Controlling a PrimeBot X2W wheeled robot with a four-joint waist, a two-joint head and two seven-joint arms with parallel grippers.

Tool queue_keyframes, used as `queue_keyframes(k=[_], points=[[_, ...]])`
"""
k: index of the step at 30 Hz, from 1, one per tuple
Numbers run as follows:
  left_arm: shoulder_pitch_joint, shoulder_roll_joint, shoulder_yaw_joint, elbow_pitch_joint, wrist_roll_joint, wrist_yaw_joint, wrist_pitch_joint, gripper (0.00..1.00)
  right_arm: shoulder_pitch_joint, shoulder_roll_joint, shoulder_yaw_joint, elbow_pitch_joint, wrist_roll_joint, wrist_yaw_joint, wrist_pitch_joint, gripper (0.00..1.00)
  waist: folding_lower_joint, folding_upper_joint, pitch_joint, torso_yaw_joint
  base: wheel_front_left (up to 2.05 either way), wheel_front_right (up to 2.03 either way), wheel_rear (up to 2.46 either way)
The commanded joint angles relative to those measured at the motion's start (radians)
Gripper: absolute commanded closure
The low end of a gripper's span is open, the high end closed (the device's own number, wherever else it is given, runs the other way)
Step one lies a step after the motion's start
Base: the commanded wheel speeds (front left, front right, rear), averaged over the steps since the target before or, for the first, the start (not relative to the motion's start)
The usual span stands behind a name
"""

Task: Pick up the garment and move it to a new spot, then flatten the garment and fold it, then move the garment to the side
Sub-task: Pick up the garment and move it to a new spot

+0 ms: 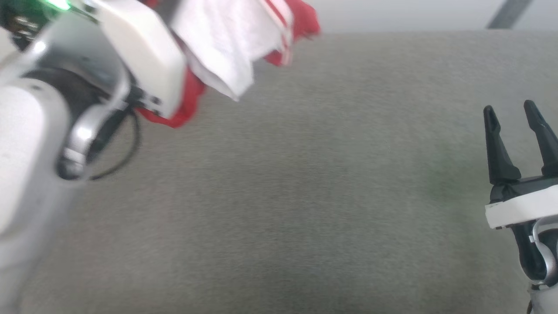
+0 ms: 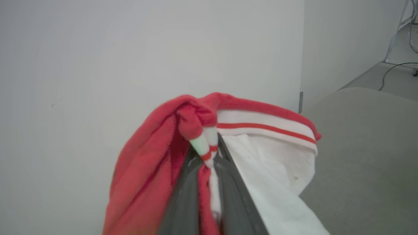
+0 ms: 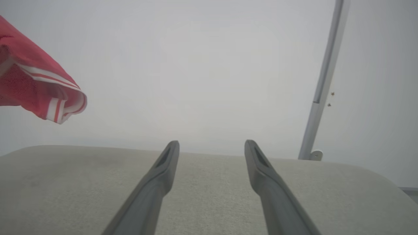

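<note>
The garment (image 1: 226, 43), red with white lining and striped bands, hangs in the air at the top left of the head view, above the grey padded surface (image 1: 305, 196). In the left wrist view my left gripper (image 2: 209, 153) is shut on a bunched striped edge of the garment (image 2: 147, 169), which drapes over both fingers. A red corner of the garment (image 3: 36, 85) shows at the left of the right wrist view. My right gripper (image 1: 510, 114) stands open at the right edge, high over the surface, with nothing between its fingers (image 3: 163, 169).
The grey padded surface ends at a pale wall (image 2: 130, 49) behind. A grey metal pole (image 3: 323, 81) stands at the back right. A cable (image 2: 388, 73) lies on the floor past the surface's far end.
</note>
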Motion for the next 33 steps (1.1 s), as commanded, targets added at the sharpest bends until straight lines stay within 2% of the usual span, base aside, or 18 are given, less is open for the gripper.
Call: queue_keyframes(k=[1,4,9,19,25,29,30,31,32,33], points=[[0.02,-0.027,-0.022,-0.02,-0.002,0.004,0.009,1.0,-0.012,0.008,-0.003,0.011,0.004,-0.001,-0.014,0.0,0.0,0.0,0.023,-0.059,0.0,0.0,0.0],[0.039,-0.066,-0.07,-0.038,0.012,0.02,0.026,1.0,-0.015,0.016,-0.004,0.027,0.009,-0.001,-0.029,0.0,0.0,0.0,0.039,-0.094,0.0,0.0,0.0],[0.094,-0.108,-0.132,-0.018,-0.006,0.018,0.04,1.0,-0.02,0.027,0.007,0.052,0.018,-0.001,-0.054,0.0,0.0,0.0,0.071,-0.131,0.0,0.0,0.0],[0.246,-0.143,-0.219,0.163,-0.035,0.01,0.01,1.0,-0.045,0.035,0.049,0.107,0.035,-0.001,-0.09,0.0,0.0,0.0,0.105,-0.155,0.0,0.0,0.0],[0.287,-0.169,-0.248,0.294,-0.051,-0.016,-0.018,1.0,-0.062,0.025,0.072,0.126,0.044,-0.001,-0.099,0.0,0.0,0.0,0.11,-0.151,0.0,0.0,0.0],[0.288,-0.192,-0.272,0.399,-0.058,-0.053,-0.043,1.0,-0.071,0.019,0.084,0.136,0.046,-0.001,-0.105,0.0,0.0,0.0,0.108,-0.141,0.0,0.0,0.0],[0.286,-0.198,-0.28,0.423,-0.059,-0.063,-0.045,0.87,-0.073,0.018,0.086,0.137,0.048,-0.001,-0.105,0.0,0.0,0.0,0.106,-0.138,0.0,0.0,0.0],[0.283,-0.206,-0.281,0.445,-0.068,-0.071,-0.049,0.8,-0.074,0.017,0.089,0.139,0.049,-0.001,-0.105,0.0,0.0,0.0,0.104,-0.136,0.0,0.0,0.0],[0.279,-0.215,-0.279,0.463,-0.074,-0.08,-0.058,0.67,-0.074,0.015,0.091,0.141,0.05,-0.001,-0.105,0.0,0.0,0.0,0.101,-0.132,0.0,0.0,0.0],[0.273,-0.223,-0.276,0.478,-0.073,-0.082,-0.064,0.18,-0.073,0.012,0.093,0.143,0.05,-0.001,-0.105,0.0,0.0,0.0,0.097,-0.128,0.0,0.0,0.0]])
